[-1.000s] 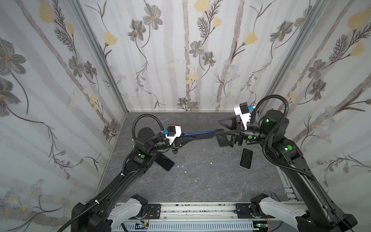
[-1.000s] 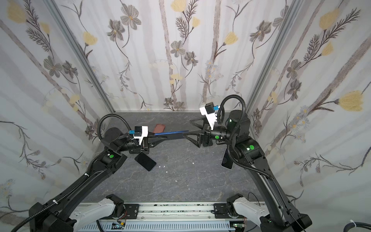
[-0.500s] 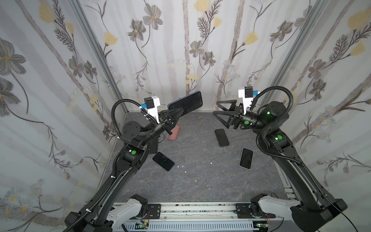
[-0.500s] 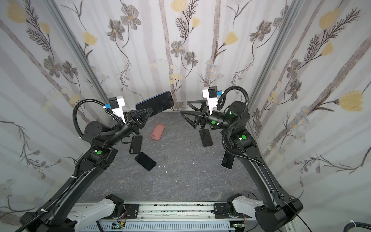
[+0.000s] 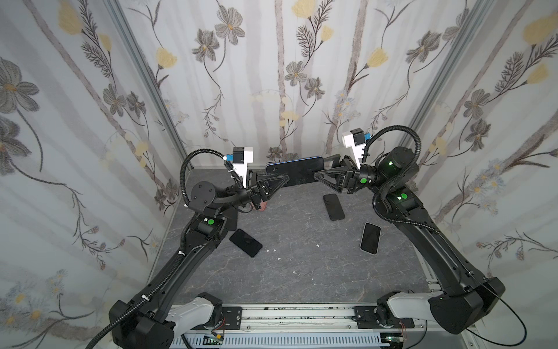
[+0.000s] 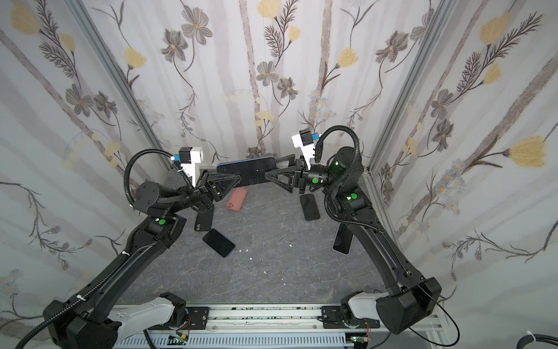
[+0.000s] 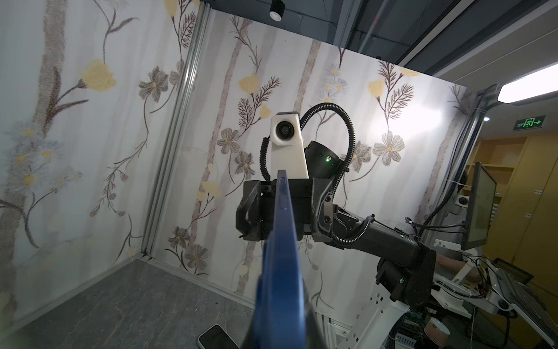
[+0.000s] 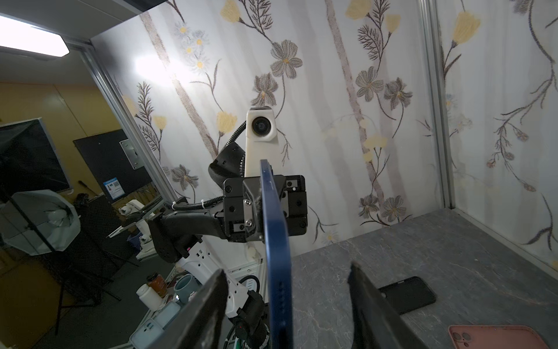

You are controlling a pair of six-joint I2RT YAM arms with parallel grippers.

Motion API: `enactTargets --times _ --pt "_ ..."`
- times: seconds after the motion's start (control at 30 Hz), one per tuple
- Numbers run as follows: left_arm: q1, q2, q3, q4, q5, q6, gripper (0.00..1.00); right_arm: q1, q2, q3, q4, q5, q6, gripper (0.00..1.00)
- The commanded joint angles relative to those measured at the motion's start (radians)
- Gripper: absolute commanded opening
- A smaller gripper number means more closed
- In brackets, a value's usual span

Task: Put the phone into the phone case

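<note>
The only writing I can find lies outside my cell. From my left wrist I see a green lit exit sign (image 7: 529,123) with a running figure and an arrow, its characters too small to read. From my right wrist I see a blue-and-white printed label (image 8: 114,189) on a black board, equally illegible (any marking on the phone itself is beyond me too). Working from the left, my left gripper (image 5: 280,179) is clamped on one short end of the blue-rimmed smartphone with a dark glass face (image 5: 297,172). It holds the phone in the air over the back of the grey marbled tabletop (image 5: 302,272). The phone stands on a long edge, its long axis running roughly level from left to right between my arms, dark face towards my bases. My right gripper (image 5: 321,167) straddles the other short end with jaws parted. The right wrist view shows a gap on each side of the phone, so it grips nothing. On the table, left to right in a top view, lie:
- a black slab with a round camera spot (image 6: 203,219), phone or case I cannot tell
- a black smartphone (image 6: 219,242)
- a salmon-pink silicone phone case (image 6: 237,198)
- another black smartphone (image 6: 309,207)
- a white-edged smartphone (image 6: 342,243)
</note>
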Motion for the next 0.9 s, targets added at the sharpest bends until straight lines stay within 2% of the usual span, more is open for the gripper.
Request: enactTargets --times 0.0,0.17,0.23,0.3,0.43,0.47,0.5,0.53,0.63,0.7,0.87 --pt "0.002 0.008 0.007 0.071 0.043 -0.017 0.0 0.007 0.01 0.004 0.114 -0.057 0.073 0.44" --pt "0.001 0.017 0.017 0.015 0.03 0.013 0.0 0.014 0.014 0.005 0.103 -0.062 0.07 0.11" --pt "0.002 0.014 0.009 0.028 0.019 0.013 0.0 0.011 0.012 0.0 0.055 -0.055 0.03 0.02" --pt "0.002 0.008 0.002 0.029 -0.01 0.02 0.0 0.006 0.01 -0.004 0.0 -0.029 -0.014 0.0" --pt "0.012 0.0 -0.008 -0.002 -0.094 0.045 0.02 -0.017 0.008 -0.008 -0.02 0.014 -0.008 0.0" --pt "0.017 -0.003 -0.014 0.0 -0.113 0.048 0.19 -0.023 0.002 -0.016 -0.016 0.027 -0.002 0.0" --pt "0.026 -0.007 -0.021 0.004 -0.134 0.048 0.42 -0.028 -0.003 -0.021 -0.015 0.041 0.004 0.0" --pt "0.037 -0.01 -0.025 0.006 -0.156 0.048 0.53 -0.036 -0.005 -0.026 -0.018 0.052 0.01 0.0" --pt "0.07 -0.016 -0.022 -0.042 -0.256 0.046 0.7 -0.061 -0.007 -0.041 -0.021 0.086 0.046 0.0" --pt "0.093 -0.018 -0.011 -0.116 -0.355 0.059 0.73 -0.074 -0.008 -0.05 -0.023 0.104 0.069 0.0" --pt "0.154 -0.018 -0.004 -0.245 -0.598 0.083 0.73 -0.102 -0.014 -0.06 -0.092 0.155 0.081 0.0"
